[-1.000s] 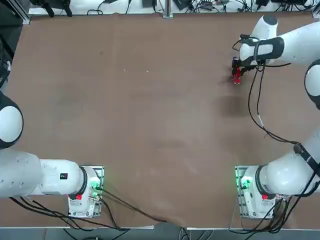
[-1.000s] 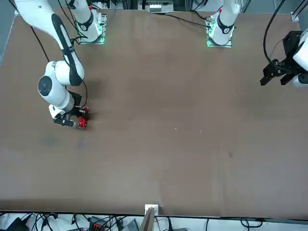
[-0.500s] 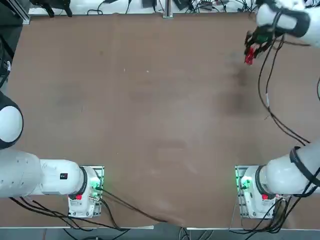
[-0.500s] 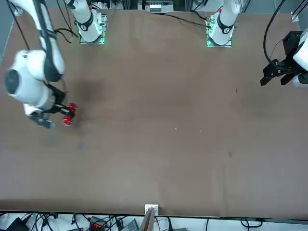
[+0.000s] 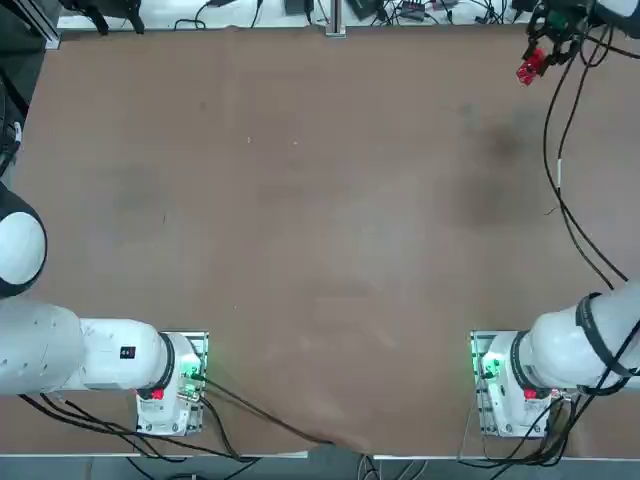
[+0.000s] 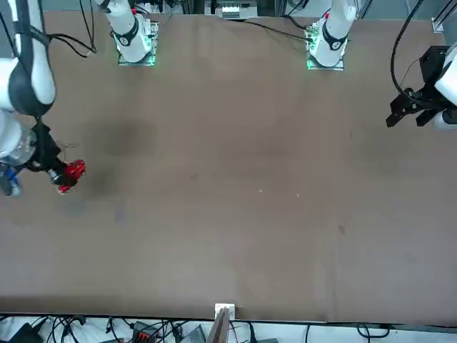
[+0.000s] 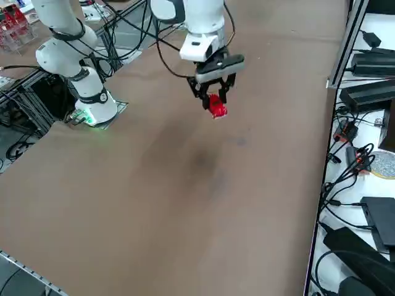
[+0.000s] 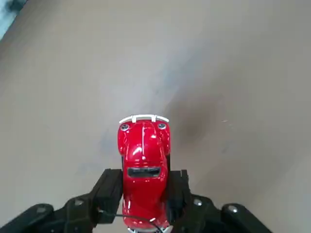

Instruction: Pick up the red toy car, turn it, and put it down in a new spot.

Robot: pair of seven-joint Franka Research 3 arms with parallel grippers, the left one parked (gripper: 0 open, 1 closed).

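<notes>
1. The right gripper [image 8: 145,201] is clamping the red toy car [image 8: 144,165] across its body, fingers [image 8: 110,191] pressing on both flanks, bumper end sticking out past the fingertips.
2. Change over the last second: in the top view the car [image 5: 530,67] is shifting from mid-right of the frame up to the upper right corner, near the far table edge. In the front view it [image 6: 69,175] is sliding from beside the white wrist out toward the left edge of the frame.
3. The car is also getting higher: in the right side view it [image 7: 216,106] is hanging well clear of the brown table [image 7: 185,185], with a soft shadow on the surface below and to the left. A second ago it was sitting at table level.
4. Orientation is changing too: the gripper [image 7: 213,92] is turning about the vertical, so the car is pointing a different way, still roughly level.
5. Meaning for the task: pick-up is done and the grasp looks solid; the lift and carry phase is running. The turn seems to be well under way.
6. Remaining: finishing the rotation, lowering onto a fresh spot, releasing.
7. Risk as I read it: the arm is working close to the far edge of the table [image 5: 300,250], so the drop point needs to stay inboard.
</notes>
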